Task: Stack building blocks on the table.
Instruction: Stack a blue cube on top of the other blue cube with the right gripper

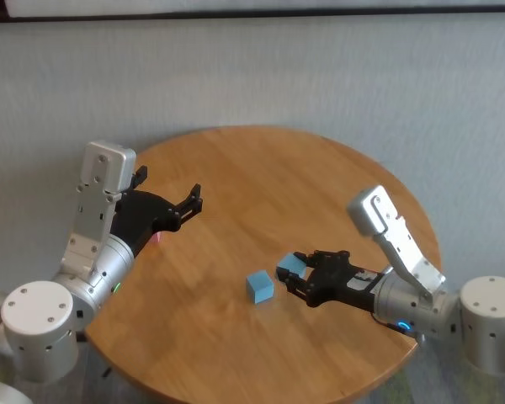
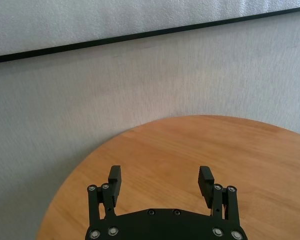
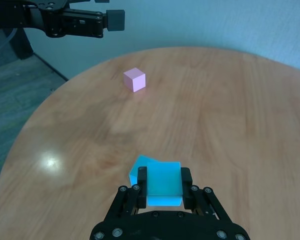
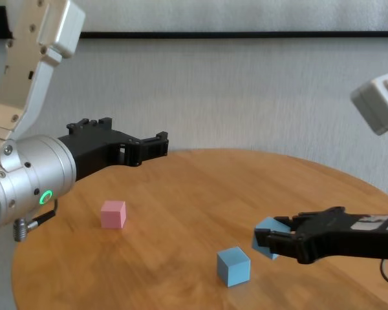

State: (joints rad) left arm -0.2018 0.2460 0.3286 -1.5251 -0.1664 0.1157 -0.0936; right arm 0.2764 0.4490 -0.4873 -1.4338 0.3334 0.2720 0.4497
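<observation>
My right gripper [image 1: 291,274] [image 3: 164,176] [image 4: 272,243] is shut on a light blue block [image 1: 292,265] [image 3: 164,187] [image 4: 267,228], held tilted just above the table [image 1: 320,185] [image 4: 200,187]. A second light blue block [image 1: 259,286] [image 4: 233,265] rests on the wood just left of it, and its corner [image 3: 135,171] peeks out beyond the held one. The pink block [image 3: 134,79] [image 4: 113,214] sits far left, mostly hidden under my left arm in the head view. My left gripper [image 1: 194,198] [image 2: 160,177] [image 4: 160,143] hovers open and empty above the table's left part.
The round wooden table [image 2: 250,150] [image 3: 230,100] has bare wood between the pink block and the blue pair. A grey wall stands behind it. The table's rim curves close behind the left gripper.
</observation>
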